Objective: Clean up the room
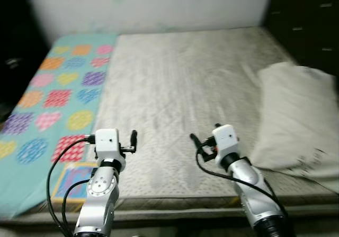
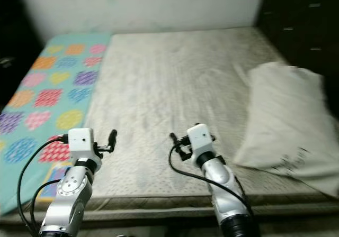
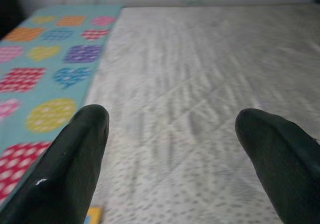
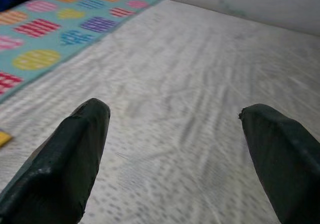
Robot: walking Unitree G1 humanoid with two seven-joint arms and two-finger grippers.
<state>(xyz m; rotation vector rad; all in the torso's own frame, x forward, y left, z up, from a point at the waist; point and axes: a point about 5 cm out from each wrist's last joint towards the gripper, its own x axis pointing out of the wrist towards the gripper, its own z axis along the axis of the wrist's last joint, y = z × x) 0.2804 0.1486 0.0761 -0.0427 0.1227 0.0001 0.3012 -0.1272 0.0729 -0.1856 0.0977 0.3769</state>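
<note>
My left gripper (image 3: 170, 149) and right gripper (image 4: 175, 149) hover over the near edge of the bed (image 1: 180, 78), both jaws spread wide and empty. A pillow (image 1: 299, 120) lies on the bed's right side, a colourful patterned blanket (image 1: 58, 94) along its left.

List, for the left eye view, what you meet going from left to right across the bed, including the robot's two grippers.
Patterned teal blanket → left gripper → right gripper → white pillow. Both grippers hover open over the grey mattress.
</note>
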